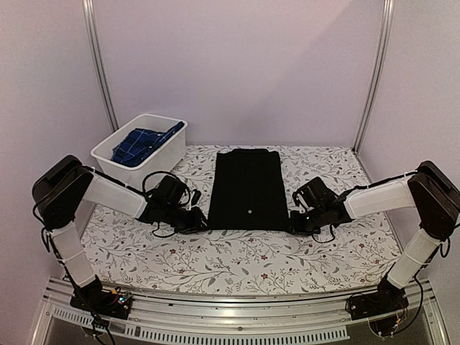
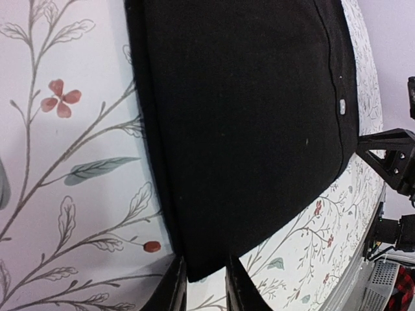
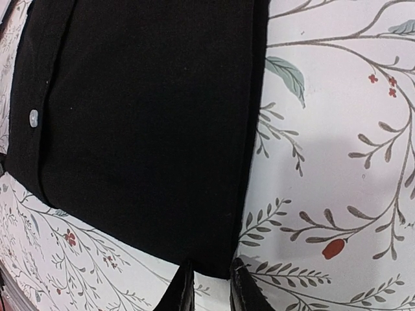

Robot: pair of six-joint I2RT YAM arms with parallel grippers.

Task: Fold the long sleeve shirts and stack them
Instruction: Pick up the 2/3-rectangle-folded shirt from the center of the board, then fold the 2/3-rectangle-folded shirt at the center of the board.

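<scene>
Black shirt (image 1: 248, 188) on surface (image 1: 215, 260) is being pinched at near corners by L tool (image 2: 204, 285) & R tool (image 3: 211, 286), both nearly closed.

Folded shirt (image 1: 248, 188) lies flat at centre of table (image 1: 237, 262). Tub (image 1: 169, 147) stands at the table's back-left corner, well apart from it. Second shirt (image 1: 140, 144) lies inside the tub. Left gripper (image 1: 198, 219) sits at the folded shirt's near-left corner and right gripper (image 1: 298, 221) at its near-right corner, each corner between that gripper's fingers.
</scene>
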